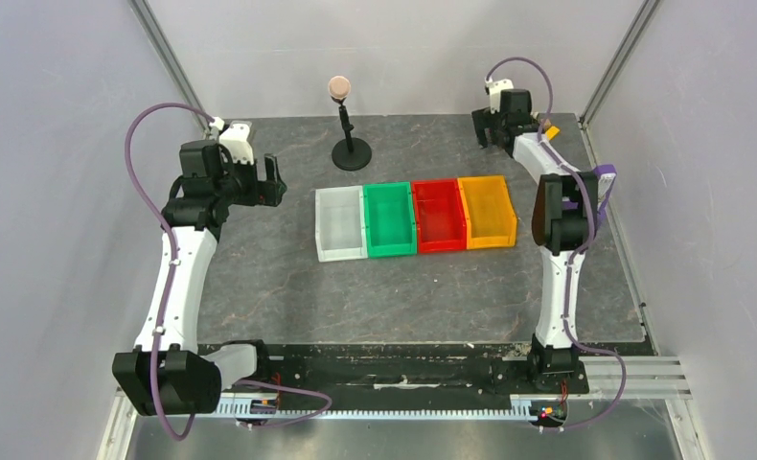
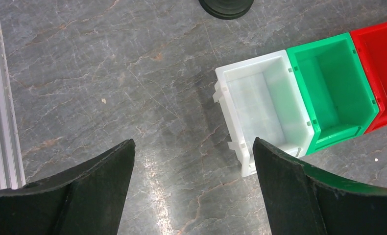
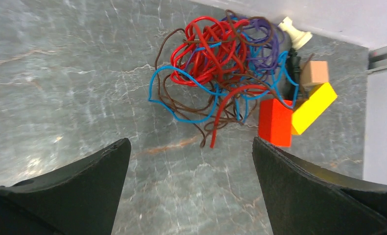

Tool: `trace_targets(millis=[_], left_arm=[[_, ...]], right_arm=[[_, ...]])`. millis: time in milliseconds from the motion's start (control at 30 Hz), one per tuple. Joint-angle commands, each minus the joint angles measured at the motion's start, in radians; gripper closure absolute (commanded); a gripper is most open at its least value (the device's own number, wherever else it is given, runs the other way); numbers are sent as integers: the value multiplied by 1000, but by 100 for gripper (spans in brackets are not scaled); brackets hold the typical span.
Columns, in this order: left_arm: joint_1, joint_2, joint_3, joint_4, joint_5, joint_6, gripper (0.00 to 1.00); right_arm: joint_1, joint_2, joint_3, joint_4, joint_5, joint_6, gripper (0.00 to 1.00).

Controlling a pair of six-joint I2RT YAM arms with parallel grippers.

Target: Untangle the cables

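The cables (image 3: 221, 63) lie in one loose tangle of red, blue, brown and purple strands on the grey table, seen in the right wrist view ahead of my right gripper (image 3: 189, 144). That gripper is open with only bare table between its fingers, short of the tangle. In the top view it sits at the far right corner (image 1: 490, 129), and the cables are hidden there. My left gripper (image 2: 191, 147) is open and holds nothing. It hovers over the table left of the white bin (image 2: 240, 73), and shows at the left side in the top view (image 1: 271, 182).
A row of white (image 1: 320, 225), green (image 1: 367, 220), red (image 1: 417, 213) and orange (image 1: 511, 211) bins stands mid-table. A black stand with a ball (image 1: 350, 149) is behind them. Red (image 3: 275, 122), yellow (image 3: 314, 107) and tan (image 3: 315, 73) blocks and a white chess piece (image 3: 294, 30) touch the tangle.
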Motion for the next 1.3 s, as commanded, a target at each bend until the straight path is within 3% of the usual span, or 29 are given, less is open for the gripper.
trace_targets(millis=[0, 267, 333, 367, 467, 500, 567, 800, 1133, 1267], left_arm=[[-4, -2, -8, 22, 11, 13, 4], [-4, 16, -12, 19, -9, 2, 4], [-5, 19, -6, 19, -7, -5, 4], [-4, 20, -3, 19, -7, -10, 4], [-4, 21, 8, 23, -33, -28, 4], [-4, 19, 9, 27, -46, -35, 4], [-5, 5, 4, 46, -72, -45, 4], [-4, -97, -69, 186, -15, -102, 4], [-4, -137, 24, 59, 431, 19, 4], [-10, -179, -16, 74, 635, 35, 5]], right_arm=[[4, 89, 78, 166, 76, -48, 2], [6, 198, 67, 391, 157, -144, 1], [6, 217, 71, 433, 170, -177, 12], [6, 228, 77, 448, 178, -196, 23], [6, 250, 116, 449, 215, -242, 60], [6, 246, 128, 436, 220, -249, 77], [5, 183, 126, 400, 182, -227, 99], [6, -227, -7, 165, -242, -125, 100], [7, -693, -64, -334, -759, -145, 100], [42, -841, -219, -403, -952, -92, 100]])
